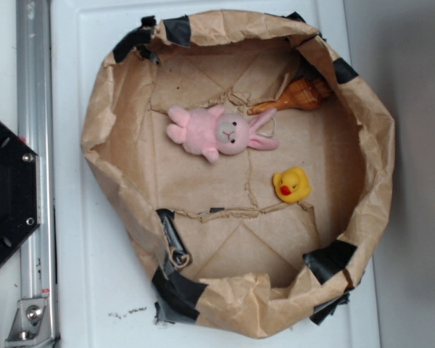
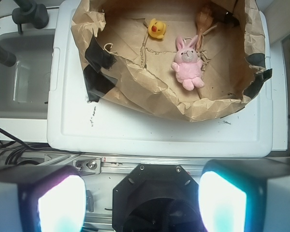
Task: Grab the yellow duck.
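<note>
the small bright yellow rubber duck (image 1: 291, 184) sat on the floor of the crumpled brown paper basin patched with black tape (image 1: 109, 138), near the pink plush bunny (image 1: 221, 132) and clear of it, on the side of the bunny away from the orange-brown wooden-looking toy (image 1: 293, 96). nothing touched the duck, and it rested in the open, away from the paper wall.

it looked light and hollow to me, smooth and likely a bit slippery, with some give under pressure. i'd have pinched it across the round body, low down, rather than at the head or the orange-red beak, where it could squirt out.

the tool (image 2: 142, 200) hung back over the edge of the white counter (image 2: 150, 130), well short of the basin, its two pads spread wide with nothing between them.

the pads glowed and blurred in the wrist view, so their tips were hard to read. the wooden-looking toy was half tucked under the basin's folded rim, its far end hidden. the duck's underside could not be seen.
</note>
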### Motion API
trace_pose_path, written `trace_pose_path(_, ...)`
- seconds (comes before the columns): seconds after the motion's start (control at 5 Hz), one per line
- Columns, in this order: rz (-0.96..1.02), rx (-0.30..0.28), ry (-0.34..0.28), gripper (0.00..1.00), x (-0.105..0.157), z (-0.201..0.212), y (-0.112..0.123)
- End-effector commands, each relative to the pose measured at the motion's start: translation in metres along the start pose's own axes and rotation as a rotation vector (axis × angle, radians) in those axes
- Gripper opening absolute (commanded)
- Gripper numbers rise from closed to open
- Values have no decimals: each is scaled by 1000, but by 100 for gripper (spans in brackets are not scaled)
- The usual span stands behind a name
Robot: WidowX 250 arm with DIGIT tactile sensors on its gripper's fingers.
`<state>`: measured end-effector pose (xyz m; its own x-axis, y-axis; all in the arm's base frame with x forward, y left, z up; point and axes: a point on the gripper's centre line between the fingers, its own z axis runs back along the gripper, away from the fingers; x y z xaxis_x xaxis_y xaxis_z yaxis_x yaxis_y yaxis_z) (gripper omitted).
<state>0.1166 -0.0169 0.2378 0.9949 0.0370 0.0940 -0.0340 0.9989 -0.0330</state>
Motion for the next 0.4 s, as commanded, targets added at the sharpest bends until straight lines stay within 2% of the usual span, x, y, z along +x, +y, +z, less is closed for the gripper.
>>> trace_pose_path(0.0,0,0,0,100,0,0,0)
trace_pose_path(0.2,-13,102,-74,100,50,-6,3)
